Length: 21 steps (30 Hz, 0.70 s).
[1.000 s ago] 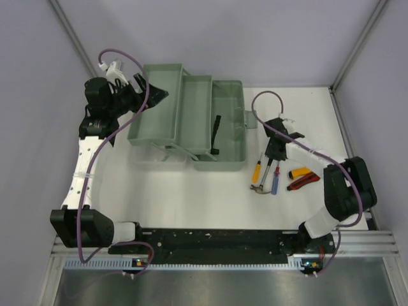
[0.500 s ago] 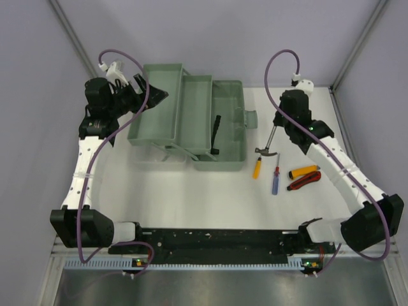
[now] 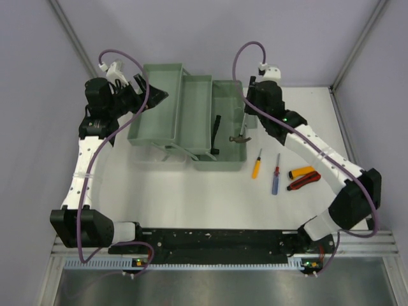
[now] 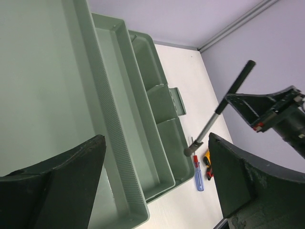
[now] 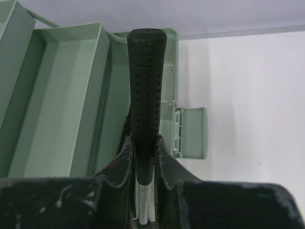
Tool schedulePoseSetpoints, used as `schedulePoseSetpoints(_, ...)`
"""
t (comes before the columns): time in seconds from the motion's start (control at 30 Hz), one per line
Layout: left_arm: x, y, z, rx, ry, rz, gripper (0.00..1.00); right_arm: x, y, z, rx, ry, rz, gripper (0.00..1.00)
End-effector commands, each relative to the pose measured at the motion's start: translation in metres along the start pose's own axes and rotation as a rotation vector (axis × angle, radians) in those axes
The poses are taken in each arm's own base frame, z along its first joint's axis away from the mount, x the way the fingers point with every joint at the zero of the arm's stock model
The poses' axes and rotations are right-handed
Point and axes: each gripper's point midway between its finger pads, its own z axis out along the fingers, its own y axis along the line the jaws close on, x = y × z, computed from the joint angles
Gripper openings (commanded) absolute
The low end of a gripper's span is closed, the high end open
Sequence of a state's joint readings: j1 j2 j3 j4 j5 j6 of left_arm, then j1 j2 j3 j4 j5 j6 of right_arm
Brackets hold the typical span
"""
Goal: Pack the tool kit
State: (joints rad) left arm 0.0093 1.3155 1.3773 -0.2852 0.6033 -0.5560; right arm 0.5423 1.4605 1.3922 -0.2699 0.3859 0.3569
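On the white table [image 3: 191, 197] the pale green plastic tiered toolbox [image 3: 162, 105] stands open. I judge the packing barely begun: only a black-handled tool [image 3: 216, 134] lies inside. My left jaws gape wide beside its left tray, empty. My right jaws pinch the small black-gripped hammer [image 3: 241, 131] above the bottom compartment, long axis near upright, head down. The yellow screwdriver [image 3: 256, 167], blue screwdriver [image 3: 275, 180], red utility knife [image 3: 303, 182] and yellow utility knife [image 3: 301, 171] lie unpacked on the table.

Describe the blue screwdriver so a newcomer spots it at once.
Find the green toolbox; four loose tools lie on the table to its right. The blue screwdriver is second from the box, between the yellow screwdriver and the knives, the only one with a blue handle.
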Motion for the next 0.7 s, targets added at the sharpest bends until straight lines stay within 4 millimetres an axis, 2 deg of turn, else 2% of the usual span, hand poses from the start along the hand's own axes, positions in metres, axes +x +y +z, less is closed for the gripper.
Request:
schedulePoseSetpoints(0.0,-0.02,-0.024,-0.012,0.041,-0.069,0.05,0.91,-0.026,0.047,0.025,-0.096,-0.091,0.006,0.0)
schedulePoseSetpoints(0.13,-0.02,-0.023,-0.012,0.038,-0.068,0.053,0.91,-0.007,0.069,0.051,-0.1,-0.076,-0.072,0.0)
schedulePoseSetpoints(0.27,-0.019,-0.022,-0.012,0.033,-0.066,0.05,0.91,0.016,0.083,0.082,-0.11,-0.035,-0.113,0.0)
schedulePoseSetpoints(0.47,-0.02,-0.021,-0.013,0.026,-0.071,0.058,0.91,0.052,0.088,0.119,-0.096,0.01,-0.156,0.0)
schedulePoseSetpoints(0.67,-0.021,-0.021,-0.012,0.025,-0.07,0.058,0.91,0.087,0.082,0.148,-0.05,0.05,-0.2,0.0)
